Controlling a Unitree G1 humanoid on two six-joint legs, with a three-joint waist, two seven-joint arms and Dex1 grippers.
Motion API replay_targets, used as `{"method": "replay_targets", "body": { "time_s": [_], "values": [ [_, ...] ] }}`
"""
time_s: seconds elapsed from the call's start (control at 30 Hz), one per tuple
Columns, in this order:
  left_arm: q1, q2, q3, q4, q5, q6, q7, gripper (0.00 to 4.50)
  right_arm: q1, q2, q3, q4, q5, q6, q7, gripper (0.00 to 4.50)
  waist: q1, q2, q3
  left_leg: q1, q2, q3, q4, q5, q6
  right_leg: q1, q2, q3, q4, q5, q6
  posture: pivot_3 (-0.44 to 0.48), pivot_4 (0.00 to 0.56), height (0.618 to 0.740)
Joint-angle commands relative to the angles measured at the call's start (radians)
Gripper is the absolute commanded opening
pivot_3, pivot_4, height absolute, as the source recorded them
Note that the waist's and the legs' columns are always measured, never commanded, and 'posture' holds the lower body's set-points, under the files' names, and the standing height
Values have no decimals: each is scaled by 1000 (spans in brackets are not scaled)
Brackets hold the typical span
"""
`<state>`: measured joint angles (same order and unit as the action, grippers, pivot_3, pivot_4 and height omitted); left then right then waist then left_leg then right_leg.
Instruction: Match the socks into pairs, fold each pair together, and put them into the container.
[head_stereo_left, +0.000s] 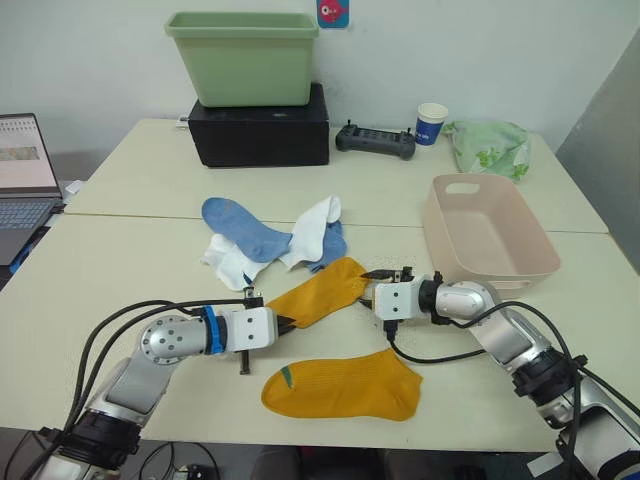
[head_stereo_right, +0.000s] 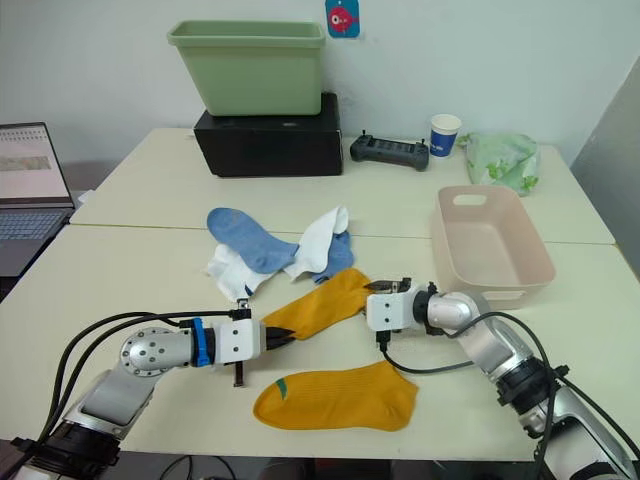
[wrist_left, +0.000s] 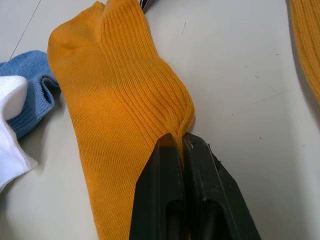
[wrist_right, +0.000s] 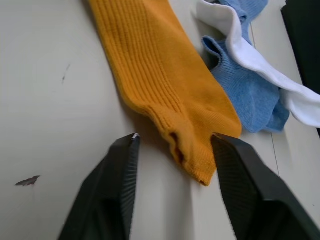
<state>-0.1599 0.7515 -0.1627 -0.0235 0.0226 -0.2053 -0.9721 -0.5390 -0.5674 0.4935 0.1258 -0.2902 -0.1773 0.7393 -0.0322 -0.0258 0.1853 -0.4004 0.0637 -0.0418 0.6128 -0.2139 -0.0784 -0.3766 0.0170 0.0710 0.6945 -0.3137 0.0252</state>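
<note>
1. The left claw, arm lying low along the counter, was clamped on one end of a ribbed mustard sock.
2. The right claw stood apart, straddling that sock's other end.
3. A second mustard sock lay flat at the near edge.
4. Blue and white socks lay heaped behind; the pink container sat to the right.

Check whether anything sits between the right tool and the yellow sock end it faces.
Nothing visible does. The right tool is open, fingers either side of the sock end.
</note>
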Motion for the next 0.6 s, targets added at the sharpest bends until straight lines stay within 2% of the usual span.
{"method": "replay_targets", "body": {
  "time_s": [0.03, 0.13, 0.3, 0.43, 0.6],
  "values": [
    [-3, 15, 29, -8, -20, -15, 0, 0, -26, 11, -19, -1, 4, -56, 16, 1099, 0, 0, 0, 0, 0, 0, 0, 0, 0, 0, 0, 0, 1, 0, 0, 0, 150, 730],
    [-13, 25, 33, -8, -53, -20, -33, 0, -31, 16, -19, 7, 6, -82, 38, 10, 0, 0, 0, 0, 0, 0, 0, 0, 0, -1, 0, 0, 2, 0, -1, 0, 150, 730],
    [-32, 45, 38, -10, -98, -16, -89, 0, -20, 27, -42, -5, 44, -80, 73, 10, 0, 0, 0, 0, 0, 0, 0, 0, 0, -1, 0, 0, 2, 0, -1, 0, 150, 730],
    [-50, 70, 52, -41, -158, 36, -142, 0, 10, 10, -89, -99, 133, 7, 139, 10, 0, 0, 0, 0, 0, 0, 0, 0, 1, -1, 0, 0, 2, 0, -1, 0, 150, 730],
    [-101, 136, 71, -230, -401, 422, -249, 0, 69, -97, -214, -407, 410, 401, 309, 10, 3, 1, 1, -2, 0, -2, 1, 0, 1, -1, 0, -2, 3, 0, -1, 0, 150, 730]
  ]
}}
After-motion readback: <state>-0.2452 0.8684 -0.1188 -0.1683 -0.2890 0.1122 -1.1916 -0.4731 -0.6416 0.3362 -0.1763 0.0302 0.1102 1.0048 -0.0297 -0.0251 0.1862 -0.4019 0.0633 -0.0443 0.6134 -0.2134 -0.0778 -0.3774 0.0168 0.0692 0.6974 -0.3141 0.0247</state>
